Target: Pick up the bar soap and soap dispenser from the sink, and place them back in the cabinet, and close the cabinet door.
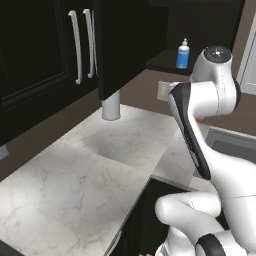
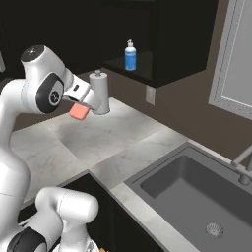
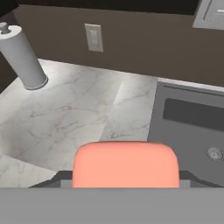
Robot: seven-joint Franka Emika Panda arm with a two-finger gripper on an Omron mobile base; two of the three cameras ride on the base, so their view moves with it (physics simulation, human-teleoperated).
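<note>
Orange-red rectangular bar soap (image 3: 126, 164), clamped in pincer (image 2: 81, 109) above marble worktop (image 2: 98, 138).
Advice: lift level toward cabinet shelf (image 2: 147, 73), set beside blue soap dispenser (image 2: 130, 55).

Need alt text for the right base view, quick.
The gripper holds the bar soap above the marble counter, beside the paper towel roll. The soap dispenser stands in the open cabinet.

Kitchen: sink (image 2: 162, 194), marble counter (image 1: 75, 175)
</note>
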